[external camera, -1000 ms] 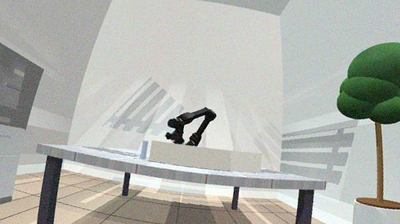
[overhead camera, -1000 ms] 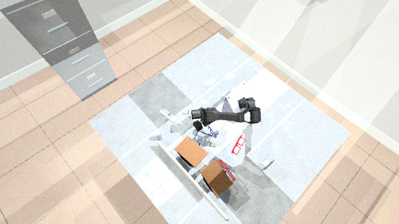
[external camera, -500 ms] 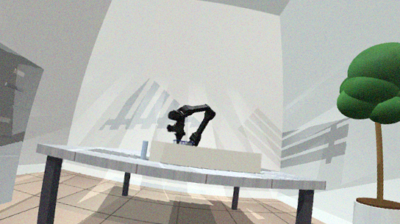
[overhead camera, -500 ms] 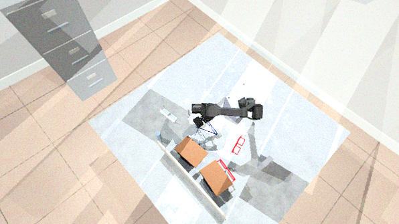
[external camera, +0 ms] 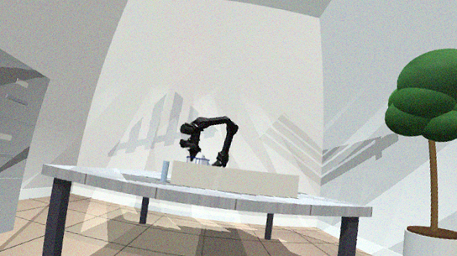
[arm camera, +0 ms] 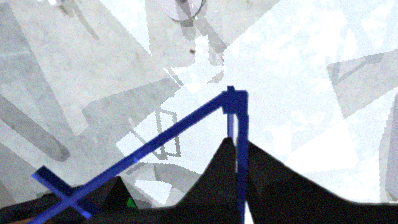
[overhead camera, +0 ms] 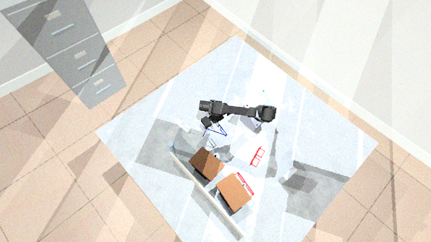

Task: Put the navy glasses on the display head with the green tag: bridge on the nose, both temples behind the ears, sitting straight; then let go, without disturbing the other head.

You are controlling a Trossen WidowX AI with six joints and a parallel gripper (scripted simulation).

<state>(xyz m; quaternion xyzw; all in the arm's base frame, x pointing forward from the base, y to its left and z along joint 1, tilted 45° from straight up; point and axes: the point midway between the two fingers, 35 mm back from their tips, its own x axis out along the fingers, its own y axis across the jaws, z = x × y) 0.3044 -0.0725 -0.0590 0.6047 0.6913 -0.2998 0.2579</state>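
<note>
Bench (overhead camera: 199, 84) (external camera: 196, 200): pale grey-wht top, dk legs | board (overhead camera: 206, 193) (external camera: 234, 178): cream, on edge, runs approx. parallel to front edge | cyl (overhead camera: 171, 146) (external camera: 165, 170): lt blue, upright, by board's L end, twd L corner (top view) | hd 1 (overhead camera: 207, 163) + hd 2 (overhead camera: 234, 193): brn tops, behind board, hd 1 nearer L corner | red specs (overhead camera: 257, 157): near bench ctr, apart from hds

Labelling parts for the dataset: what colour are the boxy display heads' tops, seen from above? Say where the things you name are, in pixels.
Plain orange-brown on both heads (overhead camera: 207, 163) (overhead camera: 234, 192); best in the top view.
</note>
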